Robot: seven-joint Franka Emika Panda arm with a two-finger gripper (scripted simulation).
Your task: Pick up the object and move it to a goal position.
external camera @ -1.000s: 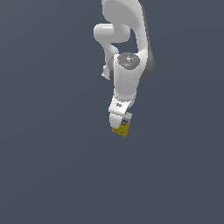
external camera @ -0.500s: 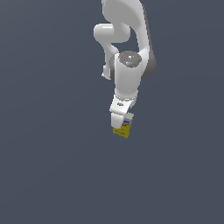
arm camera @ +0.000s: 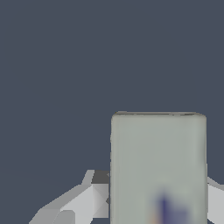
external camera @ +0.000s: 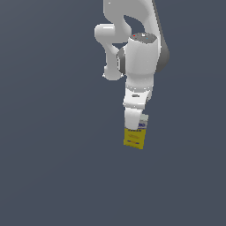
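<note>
The carton is a small box with a yellow lower part and a white-grey upper part with blue lettering. It hangs tilted below the white arm in the middle of the exterior view, above the dark grey floor. My gripper is shut on its upper part, and the fingers hide most of that part. In the wrist view the carton's grey-white face fills the space between my fingers, with blurred blue marks near the edge.
The dark grey floor stretches all around. The white arm reaches down from above in the exterior view. No goal marker shows.
The arm and the held carton have shifted slightly toward the exterior view's right. The grip on the carton is unchanged.
</note>
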